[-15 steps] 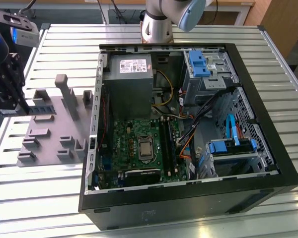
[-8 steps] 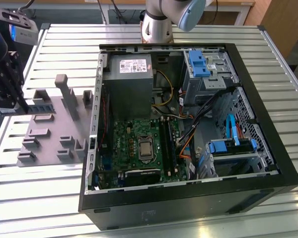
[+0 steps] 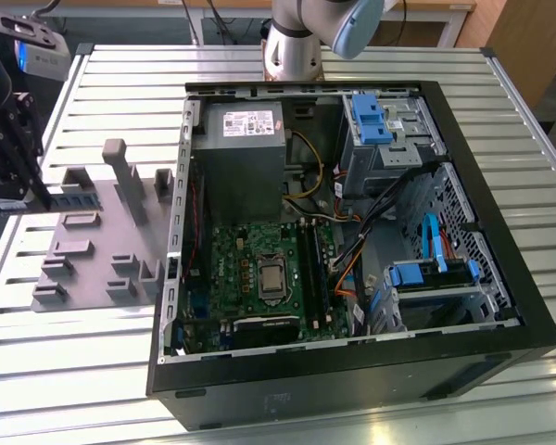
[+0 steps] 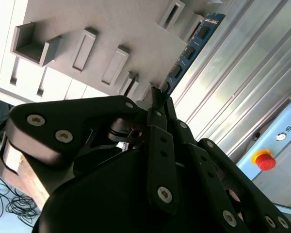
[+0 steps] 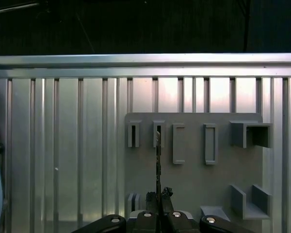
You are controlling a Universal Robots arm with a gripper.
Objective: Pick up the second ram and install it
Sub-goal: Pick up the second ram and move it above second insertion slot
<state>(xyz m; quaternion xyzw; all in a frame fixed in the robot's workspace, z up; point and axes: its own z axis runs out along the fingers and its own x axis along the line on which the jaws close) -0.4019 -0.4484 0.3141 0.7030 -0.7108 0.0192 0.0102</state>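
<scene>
Second ram (image 3: 74,197) sits at the exterior view's far left, clenched near its middle in the gripper (image 3: 43,197), at the grey fixture tray (image 3: 97,255); contact with the tray unclear. Open computer case (image 3: 528,315) stands just beside the tray, to its right.

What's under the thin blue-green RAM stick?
Grey plastic fixture tray, on the slatted metal table. The thin blue-green RAM stick stands on edge, its lower edge and seating hidden.

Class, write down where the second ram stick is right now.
The second ram sits along one edge of the grey fixture tray, on the exterior view's left, outside the computer case, with the gripper closed near its middle.
</scene>
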